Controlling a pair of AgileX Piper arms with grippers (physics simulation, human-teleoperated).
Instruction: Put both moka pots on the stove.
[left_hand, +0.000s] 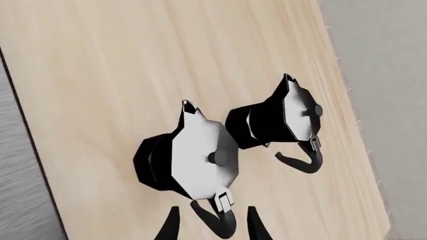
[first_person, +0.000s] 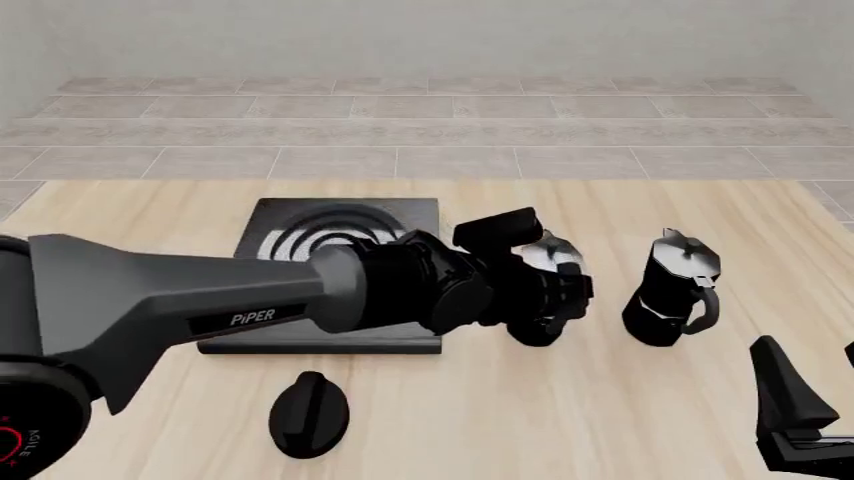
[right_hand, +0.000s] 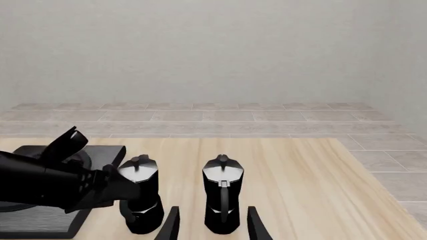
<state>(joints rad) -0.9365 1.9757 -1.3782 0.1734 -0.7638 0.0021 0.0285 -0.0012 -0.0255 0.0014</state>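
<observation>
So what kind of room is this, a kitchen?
Probably a pretend kitchen in a simulator: two moka pots stand on a wooden table beside a stove, with a tiled floor behind.

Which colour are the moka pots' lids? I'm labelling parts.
Silver-grey, on both moka pots; clearest in the left wrist view.

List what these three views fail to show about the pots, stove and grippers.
- Front view: the left arm hides most of the near moka pot and part of the stove.
- Left gripper: fingers cut off by the wrist view's edge; contact with the handle unclear.
- Right gripper: only finger stubs visible.
</observation>
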